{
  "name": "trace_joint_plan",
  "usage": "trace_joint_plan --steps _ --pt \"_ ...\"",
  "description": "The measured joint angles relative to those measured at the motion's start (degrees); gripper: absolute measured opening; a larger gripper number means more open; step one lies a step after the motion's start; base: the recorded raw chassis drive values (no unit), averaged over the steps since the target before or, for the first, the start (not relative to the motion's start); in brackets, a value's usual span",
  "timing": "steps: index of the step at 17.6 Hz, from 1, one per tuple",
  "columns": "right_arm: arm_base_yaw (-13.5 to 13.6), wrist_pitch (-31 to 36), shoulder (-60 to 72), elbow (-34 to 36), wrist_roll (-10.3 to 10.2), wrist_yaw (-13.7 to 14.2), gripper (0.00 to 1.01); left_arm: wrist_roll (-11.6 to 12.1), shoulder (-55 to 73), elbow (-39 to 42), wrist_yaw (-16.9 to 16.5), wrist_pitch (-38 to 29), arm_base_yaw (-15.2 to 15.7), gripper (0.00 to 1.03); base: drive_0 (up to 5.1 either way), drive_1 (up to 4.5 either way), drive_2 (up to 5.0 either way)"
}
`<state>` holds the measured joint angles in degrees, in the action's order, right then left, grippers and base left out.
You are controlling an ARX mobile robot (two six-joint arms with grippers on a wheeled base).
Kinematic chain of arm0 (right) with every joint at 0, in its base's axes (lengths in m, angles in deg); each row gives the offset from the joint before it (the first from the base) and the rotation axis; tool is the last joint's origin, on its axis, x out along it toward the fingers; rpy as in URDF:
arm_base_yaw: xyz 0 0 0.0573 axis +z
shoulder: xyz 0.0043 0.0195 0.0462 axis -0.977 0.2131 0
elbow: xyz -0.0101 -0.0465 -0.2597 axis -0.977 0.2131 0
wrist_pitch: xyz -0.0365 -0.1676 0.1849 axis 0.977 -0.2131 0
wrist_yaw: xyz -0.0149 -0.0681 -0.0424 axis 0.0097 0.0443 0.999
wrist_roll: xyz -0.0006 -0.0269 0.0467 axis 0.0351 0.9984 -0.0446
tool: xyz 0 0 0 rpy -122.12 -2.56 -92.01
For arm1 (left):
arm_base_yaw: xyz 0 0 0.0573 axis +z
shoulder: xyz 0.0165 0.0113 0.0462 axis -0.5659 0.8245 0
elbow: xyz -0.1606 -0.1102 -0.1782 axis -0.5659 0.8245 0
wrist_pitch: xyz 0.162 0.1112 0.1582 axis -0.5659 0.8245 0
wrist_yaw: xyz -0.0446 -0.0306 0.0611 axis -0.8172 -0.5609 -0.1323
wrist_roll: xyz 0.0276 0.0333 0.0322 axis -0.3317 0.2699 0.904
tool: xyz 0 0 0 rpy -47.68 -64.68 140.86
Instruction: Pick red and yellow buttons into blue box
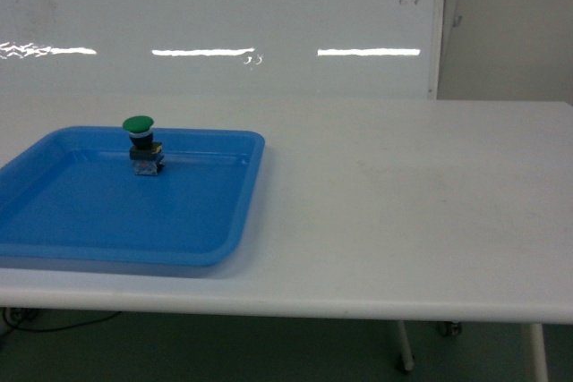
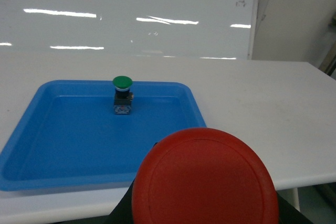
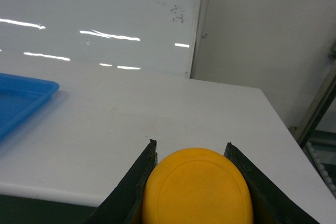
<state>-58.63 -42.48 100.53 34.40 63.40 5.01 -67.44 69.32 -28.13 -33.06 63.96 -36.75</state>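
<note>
The red button (image 2: 205,182) fills the bottom of the left wrist view, its domed cap facing the camera. My left gripper (image 2: 205,205) is shut on it; only dark slivers of the fingers (image 2: 122,211) show beside the cap. In the right wrist view the yellow button (image 3: 197,187) sits between the two black fingers (image 3: 137,179), and my right gripper (image 3: 190,146) is shut on it. Both are held back from the table's near edge. Neither gripper appears in the head view. The blue box is out of view.
A shallow blue tray (image 1: 54,221) lies on the left of the white table (image 1: 403,212), with a green-capped button (image 1: 141,145) standing upright near its far rim. A whiteboard wall rises behind the table. Table legs with castors (image 1: 407,360) show below.
</note>
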Motion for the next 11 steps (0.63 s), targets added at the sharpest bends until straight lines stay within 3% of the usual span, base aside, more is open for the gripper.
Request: trace_joint_plan --steps 11 --pt "0.00 0.07 -0.02 0.02 0.00 -0.02 0.34 -0.02 0.02 0.02 0.02 0.13 -0.02 0.24 4.9 -3.42 -1.3"
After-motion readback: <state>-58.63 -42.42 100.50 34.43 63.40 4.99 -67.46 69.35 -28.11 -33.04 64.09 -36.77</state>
